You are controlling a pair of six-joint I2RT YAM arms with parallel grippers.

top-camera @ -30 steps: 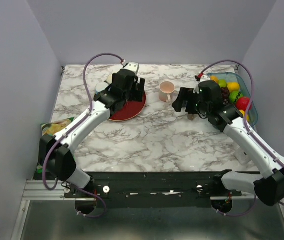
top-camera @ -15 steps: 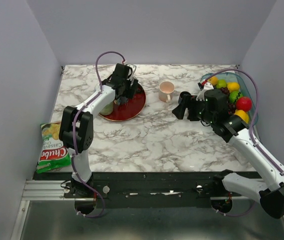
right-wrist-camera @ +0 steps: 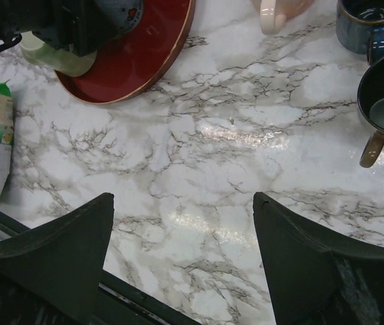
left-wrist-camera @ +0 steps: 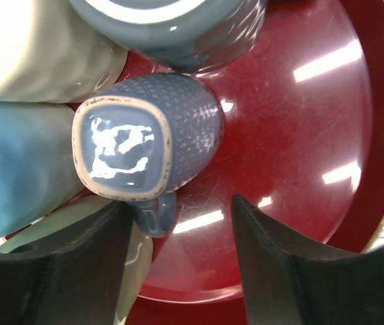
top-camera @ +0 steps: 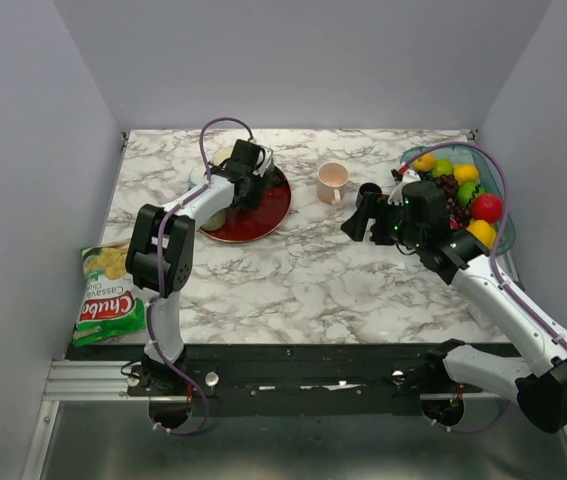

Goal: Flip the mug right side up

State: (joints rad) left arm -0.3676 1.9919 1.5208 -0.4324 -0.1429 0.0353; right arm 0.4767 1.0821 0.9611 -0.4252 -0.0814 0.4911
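blue and textured, the mug (left-wrist-camera: 144,135) sat base-up on the red plate (left-wrist-camera: 300,169), crowded by other cups (left-wrist-camera: 36,47) — likely why the left gripper (left-wrist-camera: 178,206) hung partly open astride its handle (left-wrist-camera: 152,217). the right gripper (right-wrist-camera: 181,196), more widely spread and empty, hovered over the marble table (right-wrist-camera: 198,135).

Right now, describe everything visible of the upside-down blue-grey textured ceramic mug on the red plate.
The blue-grey glazed ceramic mug stands upside down on the glossy dark red plate, its squarish, tan-edged base facing up. Its wall bears a fine diamond pattern. The handle points toward the open left gripper. Other cups crowd it on two sides.
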